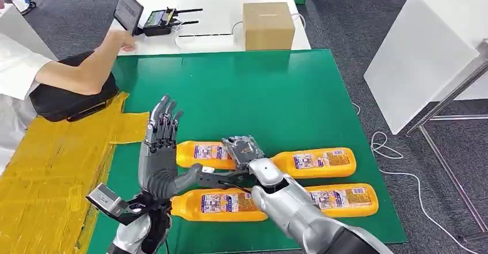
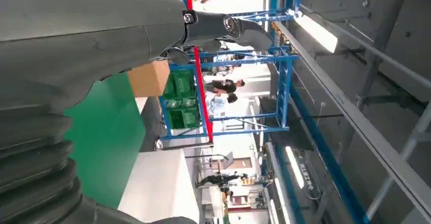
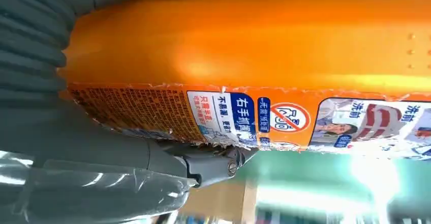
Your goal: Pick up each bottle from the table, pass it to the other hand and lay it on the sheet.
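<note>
So the right hand (image 1: 244,150) has its fingers wrapped on the far-left orange bottle (image 1: 202,153), which lies flat on the green sheet (image 1: 259,87) with three more orange bottles (image 1: 319,162) beside it. The left hand (image 1: 161,144) is just next to it, fingers spread and pointing up, holding nothing. A person's arm (image 1: 80,72) reaches across the table's far left corner.

The bottles (image 1: 313,162) are glossy orange plastic with printed paper labels, one torn along its edge. The sheet (image 1: 288,93) is smooth, slightly glossy green. At nine o'clock lies crinkled yellow tape (image 1: 52,162). The right hand (image 1: 244,150) is matt grey plastic; its arm (image 1: 305,213) is shiny silver metal. The box (image 1: 267,25) is plain cardboard.
</note>
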Tool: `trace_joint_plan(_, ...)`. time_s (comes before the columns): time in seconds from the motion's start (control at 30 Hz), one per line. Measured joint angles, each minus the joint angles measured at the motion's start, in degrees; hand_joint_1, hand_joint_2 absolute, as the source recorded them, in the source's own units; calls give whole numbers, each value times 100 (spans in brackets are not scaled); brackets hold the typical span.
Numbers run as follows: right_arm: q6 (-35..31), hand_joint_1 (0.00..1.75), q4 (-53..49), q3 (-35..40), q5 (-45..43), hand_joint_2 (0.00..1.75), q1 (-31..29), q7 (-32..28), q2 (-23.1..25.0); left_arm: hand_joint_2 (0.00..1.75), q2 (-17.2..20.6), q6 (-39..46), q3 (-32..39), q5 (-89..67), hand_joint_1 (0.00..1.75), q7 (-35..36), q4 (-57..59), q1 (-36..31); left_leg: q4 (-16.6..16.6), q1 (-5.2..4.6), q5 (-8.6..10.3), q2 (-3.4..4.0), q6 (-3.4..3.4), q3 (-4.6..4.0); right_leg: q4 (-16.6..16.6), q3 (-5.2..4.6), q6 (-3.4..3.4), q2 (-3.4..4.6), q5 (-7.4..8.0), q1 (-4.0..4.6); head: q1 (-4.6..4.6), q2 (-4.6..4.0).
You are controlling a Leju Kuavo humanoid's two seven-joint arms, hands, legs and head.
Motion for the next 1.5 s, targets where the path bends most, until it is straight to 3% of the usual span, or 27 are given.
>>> trace_joint_plan(0.13, -1739, 175, -833, -498, -243, 175, 384, -835, -140, 175, 0, 129, 0, -31, 0, -37, 0, 31, 0, 0, -1, 0, 0, 1, -1, -1, 0, 0, -1, 0, 0, 0)
trace_joint_plan(0.23, -2087, 175, -1710, -987, -245, 175, 879, -1347, -236, 175, 0, 232, -4, -79, 0, -83, 0, 81, 0, 0, -1, -4, 1, -5, -3, -2, 0, -2, -1, 0, 0, 0)
trace_joint_plan(0.47, -2093, 175, -3459, -2456, -663, 175, 1895, -2562, -234, 175, 0, 433, -11, -136, 0, -109, -18, 173, 0, 0, -3, -9, 3, -14, -5, -4, 1, -4, -1, -7, 2, 0)
trace_joint_plan(0.63, -2091, 175, -4089, -2882, -1457, 175, 2380, -2640, -241, 175, -2, 667, 4, -66, 0, 7, -92, 261, -1, -1, -3, -6, 3, -14, -5, -4, 1, -3, -1, -7, 0, 0)
trace_joint_plan(0.9, -1882, 175, -4322, -3089, -2779, 175, 2701, -2640, -328, 175, -50, 837, 120, 378, 0, 337, -107, 296, -1, 0, -3, -3, 3, -13, -4, -4, 0, -2, -1, -2, 0, 0)
trace_joint_plan(1.23, -1208, 175, -4322, -3087, -3402, 175, 2790, -2751, -361, 175, -46, 782, 168, 415, 0, 813, 77, 169, -1, 0, -3, -3, 3, -14, -5, -4, 0, -3, -1, -2, 0, 0)
trace_joint_plan(1.33, -728, 175, -4312, -2894, -3591, 175, 2788, -2779, -365, 175, -2, 588, 151, 441, 0, 950, 256, 77, -1, 0, -3, -2, 3, -13, -4, -4, 0, -2, -1, -2, 0, 0)
trace_joint_plan(1.5, -468, 175, -4126, -2458, -3616, 175, 2661, -2821, -367, 175, 70, 311, 75, 448, 0, 1014, 474, -79, -1, 1, -2, -3, 2, -15, -3, -4, 0, -3, -1, -1, 0, 0)
